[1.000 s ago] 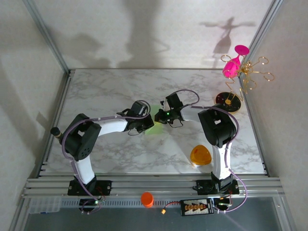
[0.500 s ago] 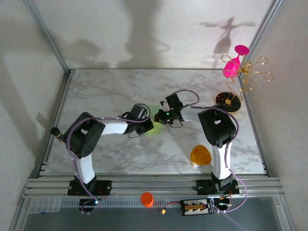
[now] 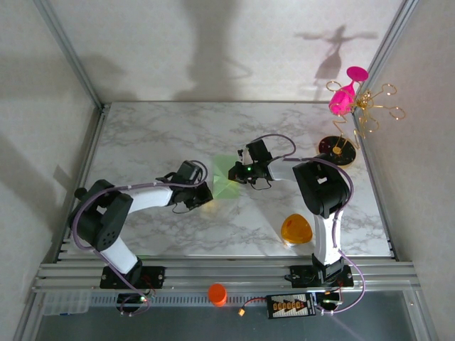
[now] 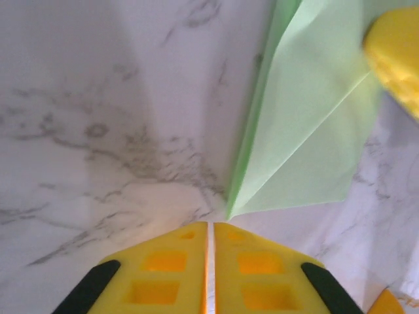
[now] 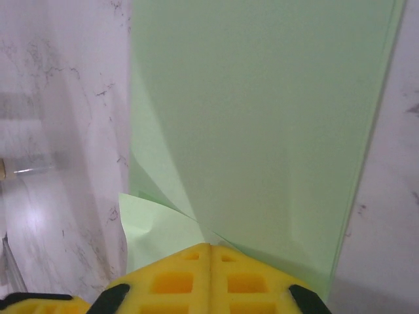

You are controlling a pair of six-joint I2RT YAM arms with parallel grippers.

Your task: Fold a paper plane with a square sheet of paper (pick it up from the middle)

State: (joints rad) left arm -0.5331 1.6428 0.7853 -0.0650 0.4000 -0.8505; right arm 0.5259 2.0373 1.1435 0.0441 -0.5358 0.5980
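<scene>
Left wrist view: the left pincer [image 4: 209, 227] has its 2 yellow jaws almost together, with a hairline slit between them, holding nothing. The paper [image 4: 308, 124], pale green and folded, sits on the marble worktop [image 4: 98, 98] ahead and to the right, its nearest corner just short of the jaw tips. Right wrist view: the right pincer [image 5: 209, 246] is closed, pinching the paper's near edge. The sheet stretches away ahead of it, with a small flap poking out to its left.
</scene>
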